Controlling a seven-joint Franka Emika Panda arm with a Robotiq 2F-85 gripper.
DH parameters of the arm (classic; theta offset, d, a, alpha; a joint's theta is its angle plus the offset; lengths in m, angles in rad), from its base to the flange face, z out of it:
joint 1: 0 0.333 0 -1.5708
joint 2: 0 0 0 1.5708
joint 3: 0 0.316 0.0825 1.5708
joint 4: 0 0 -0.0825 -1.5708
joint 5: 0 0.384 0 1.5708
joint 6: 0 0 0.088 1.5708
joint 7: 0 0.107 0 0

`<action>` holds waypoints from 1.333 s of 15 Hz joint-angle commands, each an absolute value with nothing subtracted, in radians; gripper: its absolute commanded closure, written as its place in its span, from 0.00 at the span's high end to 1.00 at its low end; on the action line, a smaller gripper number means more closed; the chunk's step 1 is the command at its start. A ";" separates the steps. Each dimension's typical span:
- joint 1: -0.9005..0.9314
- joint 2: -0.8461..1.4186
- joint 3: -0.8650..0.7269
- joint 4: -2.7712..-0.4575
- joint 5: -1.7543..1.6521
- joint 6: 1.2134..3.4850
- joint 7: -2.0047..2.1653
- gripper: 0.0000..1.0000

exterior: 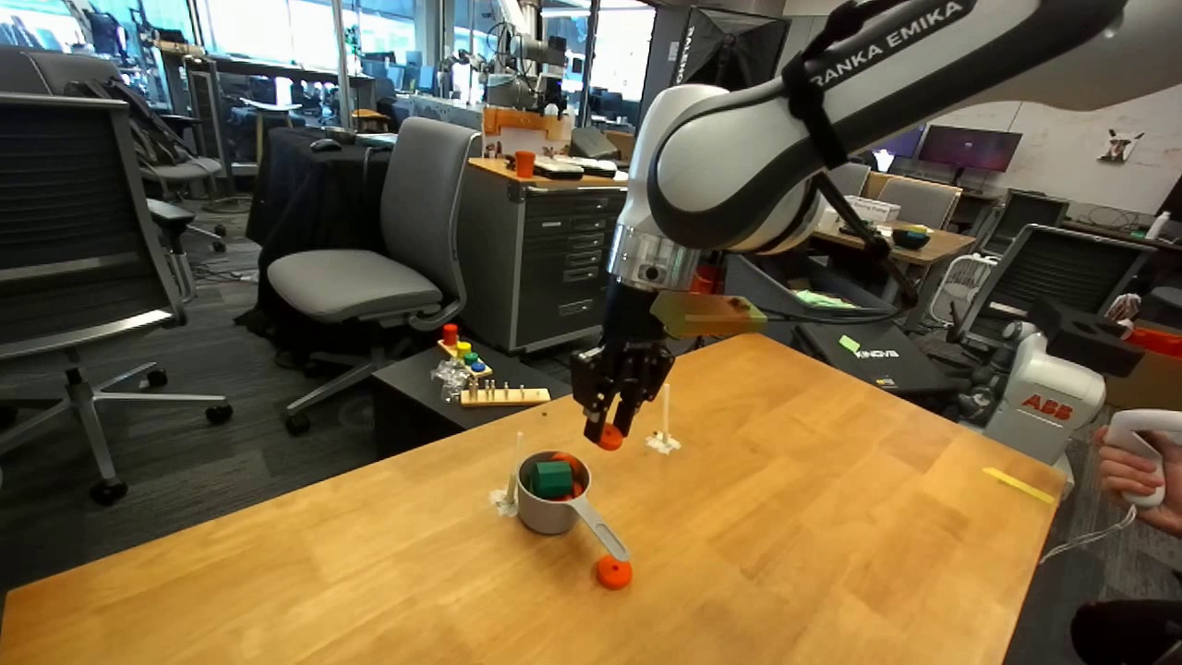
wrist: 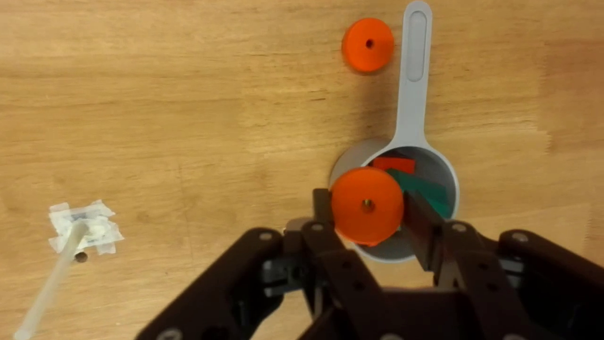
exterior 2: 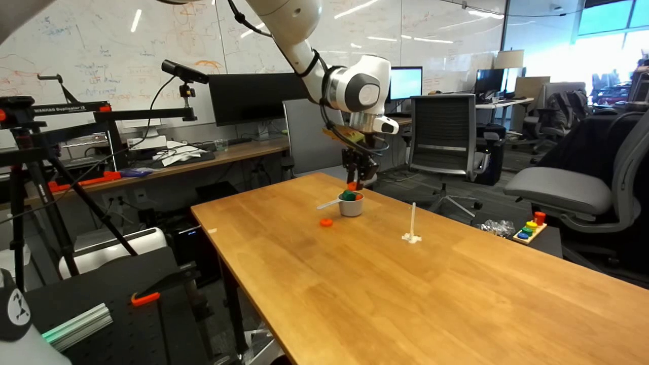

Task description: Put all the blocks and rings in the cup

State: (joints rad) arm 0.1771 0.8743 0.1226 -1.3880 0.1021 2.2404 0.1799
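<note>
Orange ring (wrist: 367, 221) in claw (wrist: 369, 210) above cup (exterior: 551, 518) rim, tabletop (wrist: 188, 118) open alongside

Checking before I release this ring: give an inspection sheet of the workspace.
Surface: wooden table, a small dark spot.
Job's things: cup upright, holding green block and orange-red pieces; loose orange ring on the table near the cup's handle.
Clutter: two thin upright rods, white tape at their bases; yellow strip.
Tool: shut on second orange ring, raised, above the cup.
Cables: black cable along the arm.
Surroundings: grey office chairs; person's hand holding white controller.
</note>
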 commanded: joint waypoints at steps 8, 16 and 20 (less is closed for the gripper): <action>0.197 1.030 0.156 -1.184 0.124 2.200 0.154 0.17; 0.200 1.048 0.149 -1.175 0.121 2.187 0.159 0.97; 0.185 1.019 0.129 -1.243 0.117 2.168 0.175 1.00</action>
State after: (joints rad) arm 0.1949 1.0396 0.1448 -1.2113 0.1033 2.2034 0.1744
